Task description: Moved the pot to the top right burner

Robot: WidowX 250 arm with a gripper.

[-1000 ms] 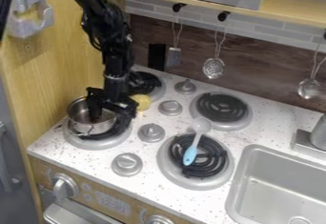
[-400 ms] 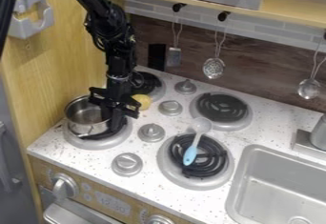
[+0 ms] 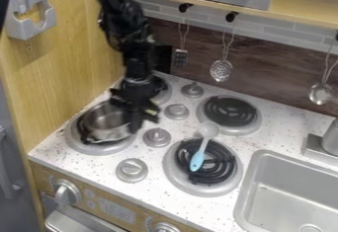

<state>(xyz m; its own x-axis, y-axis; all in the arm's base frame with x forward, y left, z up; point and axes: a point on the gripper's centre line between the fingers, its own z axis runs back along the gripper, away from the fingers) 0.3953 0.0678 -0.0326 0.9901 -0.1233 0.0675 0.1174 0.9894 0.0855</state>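
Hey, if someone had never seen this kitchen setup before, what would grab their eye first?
Probably the black robot arm, coming down from the upper left, with its gripper at the side of a shiny metal pot over the front left burner. Next, likely the spoon with its bright blue end, lying across the front right burner.
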